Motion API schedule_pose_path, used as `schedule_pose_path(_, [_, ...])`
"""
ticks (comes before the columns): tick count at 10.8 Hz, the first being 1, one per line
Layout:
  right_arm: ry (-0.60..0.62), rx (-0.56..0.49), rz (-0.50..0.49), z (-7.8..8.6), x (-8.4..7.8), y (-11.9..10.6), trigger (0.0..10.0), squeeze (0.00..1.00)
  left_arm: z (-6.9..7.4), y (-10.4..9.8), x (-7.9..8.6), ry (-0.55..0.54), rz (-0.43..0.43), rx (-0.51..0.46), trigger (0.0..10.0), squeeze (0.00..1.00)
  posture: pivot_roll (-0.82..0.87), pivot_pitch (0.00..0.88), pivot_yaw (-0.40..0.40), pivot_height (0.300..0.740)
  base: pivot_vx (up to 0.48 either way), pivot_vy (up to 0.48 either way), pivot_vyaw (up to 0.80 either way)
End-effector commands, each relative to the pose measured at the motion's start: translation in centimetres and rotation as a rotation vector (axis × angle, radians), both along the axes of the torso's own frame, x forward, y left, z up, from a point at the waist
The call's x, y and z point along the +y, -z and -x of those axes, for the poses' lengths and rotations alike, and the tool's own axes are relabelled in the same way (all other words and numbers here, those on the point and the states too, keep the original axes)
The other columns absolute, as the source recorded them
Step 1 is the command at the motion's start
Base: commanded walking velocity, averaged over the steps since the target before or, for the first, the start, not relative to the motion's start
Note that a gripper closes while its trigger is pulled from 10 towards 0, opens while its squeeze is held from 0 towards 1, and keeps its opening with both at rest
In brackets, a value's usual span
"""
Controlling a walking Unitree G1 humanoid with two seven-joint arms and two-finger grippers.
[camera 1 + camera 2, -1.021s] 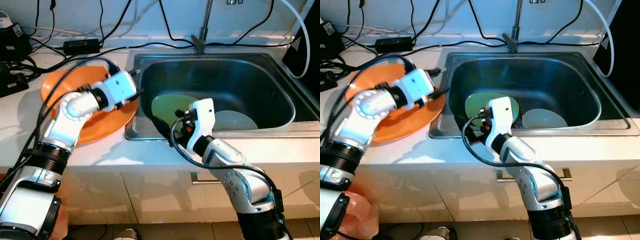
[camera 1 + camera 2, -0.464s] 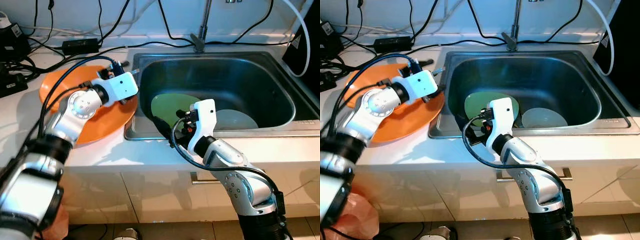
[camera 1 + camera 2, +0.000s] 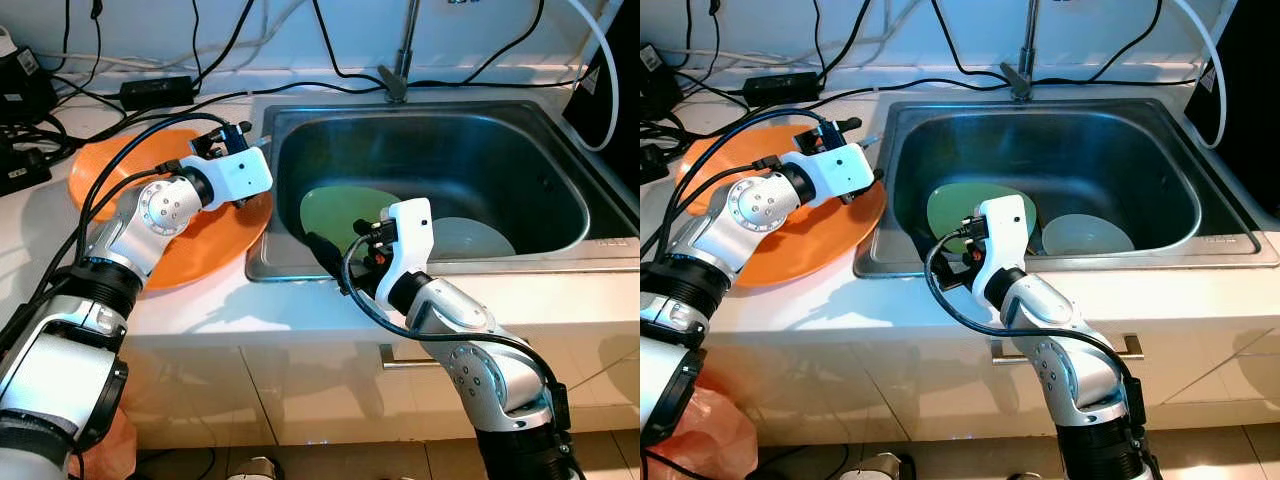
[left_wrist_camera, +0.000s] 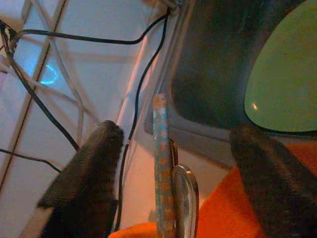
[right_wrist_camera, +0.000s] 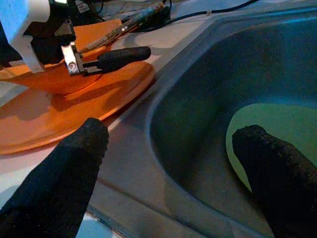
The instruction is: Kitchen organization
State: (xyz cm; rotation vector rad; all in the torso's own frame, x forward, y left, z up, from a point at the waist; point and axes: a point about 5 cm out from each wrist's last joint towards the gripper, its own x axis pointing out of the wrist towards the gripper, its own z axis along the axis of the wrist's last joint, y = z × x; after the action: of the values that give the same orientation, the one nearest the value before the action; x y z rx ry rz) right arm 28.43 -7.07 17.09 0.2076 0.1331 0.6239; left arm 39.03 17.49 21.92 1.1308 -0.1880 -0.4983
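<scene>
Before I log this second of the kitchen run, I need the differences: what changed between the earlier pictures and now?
The left gripper moved a little to the left, from the sink's left edge to the orange plate's right rim, fingers open around a thin utensil handle there. The right gripper stayed open at the sink front edge; the green plate and grey plate stayed put.

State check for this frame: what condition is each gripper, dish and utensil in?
left gripper: open, over the orange plate's rim
right gripper: open, at the sink's near edge
orange plate: flat on the counter
green plate: lying in the sink
grey plate: lying in the sink
spoon: resting between the left fingers, ungripped
</scene>
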Motion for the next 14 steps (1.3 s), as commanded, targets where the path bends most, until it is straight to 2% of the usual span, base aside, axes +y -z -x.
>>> schedule_pose_path(1, [0.01, 0.002, 0.0, 0.1, -0.1, 0.0, 10.0, 0.0, -0.2, -0.1, 0.1, -0.002, -0.016, 0.011, 0.0, 0.0, 0.11, 0.085, 0.06, 0.74, 0.0, 0.0, 0.0])
schedule_pose_path(5, [0.01, -0.002, 0.001, 0.0, -0.2, -0.1, 10.0, 0.0, -0.3, -0.3, 0.3, -0.003, 0.004, 0.015, 0.0, 0.0, 0.11, 0.076, 0.059, 0.74, 0.0, 0.0, 0.0])
schedule_pose_path(8, [0.012, -0.001, 0.004, 0.0, -0.2, -0.1, 10.0, 0.0, -0.2, -1.4, 0.2, 0.009, 0.038, -0.023, 0.0, 0.0, 0.11, 0.079, 0.056, 0.74, 0.0, 0.0, 0.0])
schedule_pose_path(14, [0.008, -0.002, 0.003, -0.3, -0.1, 0.0, 10.0, 0.0, 0.1, -2.3, 0.6, 0.014, 0.084, -0.041, 0.0, 0.0, 0.12, 0.072, 0.051, 0.74, 0.0, 0.0, 0.0])
